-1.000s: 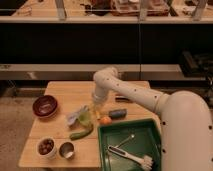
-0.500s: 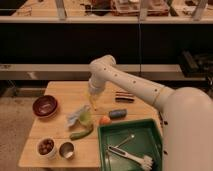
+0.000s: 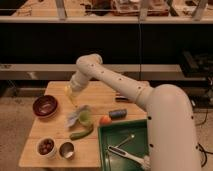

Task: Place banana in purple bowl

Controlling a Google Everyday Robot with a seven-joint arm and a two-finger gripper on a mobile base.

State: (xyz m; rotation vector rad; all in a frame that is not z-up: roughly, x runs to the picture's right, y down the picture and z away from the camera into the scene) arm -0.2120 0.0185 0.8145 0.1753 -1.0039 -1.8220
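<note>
your gripper hangs above the table, between the purple bowl and the produce, clamped on the banana. i think this is the carry step; next you must go left over the bowl and release.

The gripper hangs over the table, left of centre, with the banana at its tip. Between it and the purple bowl runs an open strip of bare wood, nothing standing in it. Just below-right of the gripper sits a crowded patch: pale wrapper, rounded green fruit, cucumber. The white bowl and metal cup hold the front edge, well apart from the purple bowl. The green tray blocks the right front.
</note>
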